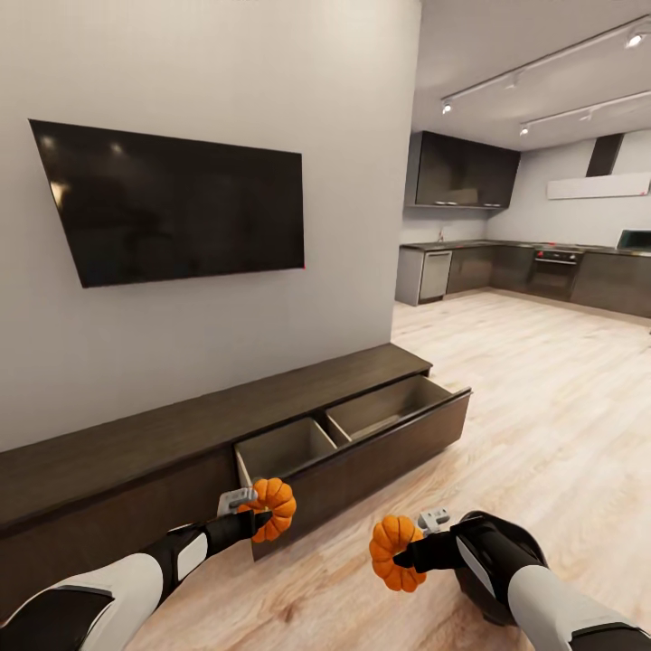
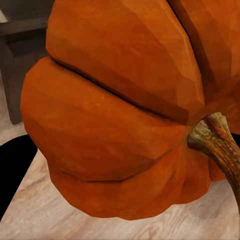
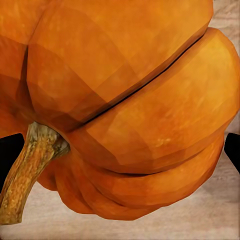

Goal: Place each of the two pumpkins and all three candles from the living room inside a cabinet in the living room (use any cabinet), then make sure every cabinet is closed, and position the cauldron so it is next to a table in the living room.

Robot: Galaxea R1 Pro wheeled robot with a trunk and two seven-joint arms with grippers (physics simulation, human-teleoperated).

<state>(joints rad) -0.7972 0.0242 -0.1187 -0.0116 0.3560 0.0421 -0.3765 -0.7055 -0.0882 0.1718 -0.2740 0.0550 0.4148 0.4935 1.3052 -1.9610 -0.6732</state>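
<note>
- We see a black TV (image 1: 176,206) hung on a pale grey wall (image 1: 344,108).
- We see light wood-plank floor (image 1: 542,407) running to a kitchen with dark cabinets (image 1: 466,170), an oven (image 1: 556,271) and ceiling track lights (image 1: 542,59).

Bright, even light w/ ceiling spots (image 1: 447,108), faint glare on TV (image 1: 172,201); wrist views soft, close-up.

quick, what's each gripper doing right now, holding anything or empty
Left gripper: shut on a pumpkin, at the open cabinet drawer.
Right gripper: shut on the other pumpkin, above the floor.
</note>
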